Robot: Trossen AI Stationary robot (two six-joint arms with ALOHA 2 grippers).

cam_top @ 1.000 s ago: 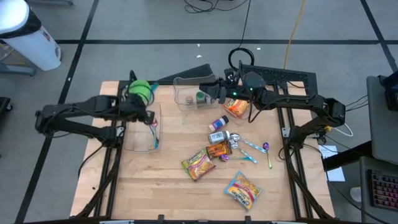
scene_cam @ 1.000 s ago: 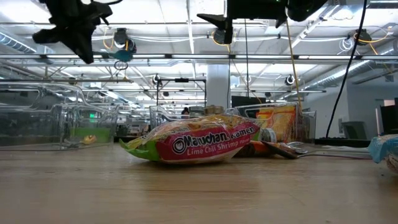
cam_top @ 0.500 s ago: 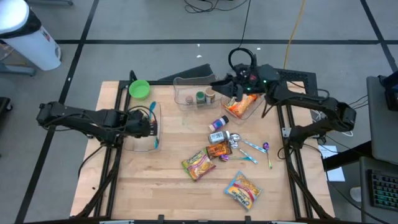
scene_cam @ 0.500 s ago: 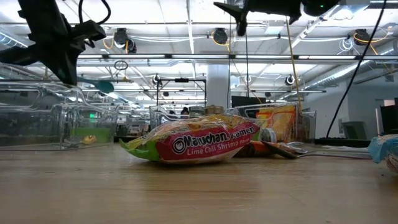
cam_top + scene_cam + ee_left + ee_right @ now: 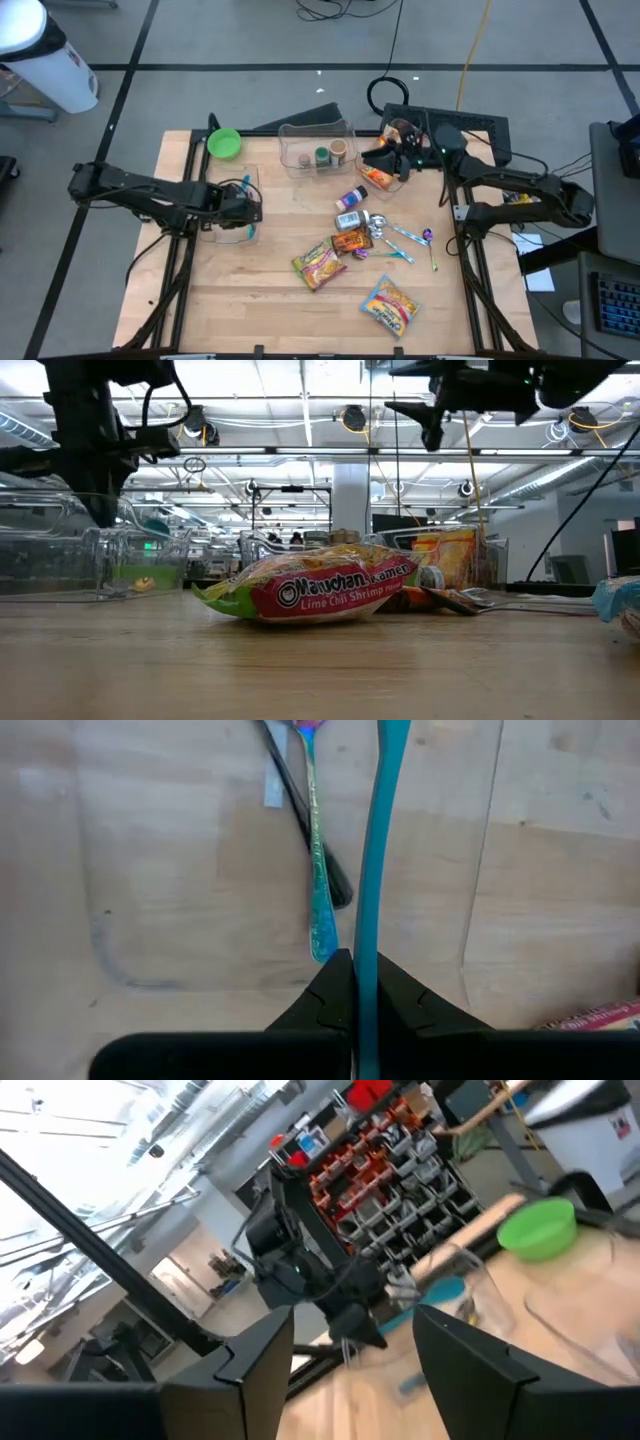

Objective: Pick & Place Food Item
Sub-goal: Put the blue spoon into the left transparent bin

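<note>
The right gripper (image 5: 381, 157), jaws apart and empty, has been pulled back toward the table's right edge; the left gripper (image 5: 252, 207) is closed on a blue spoon (image 5: 375, 870). No food is held yet.

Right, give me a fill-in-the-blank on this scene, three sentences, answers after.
1. The left gripper is shut on a ____ utensil.
2. That gripper hangs over the clear ____ at the table's left.
3. The green bowl sits at the table's far ____ corner.

Missing words: blue; container; left

Overhead, table-level, two wrist views
</note>
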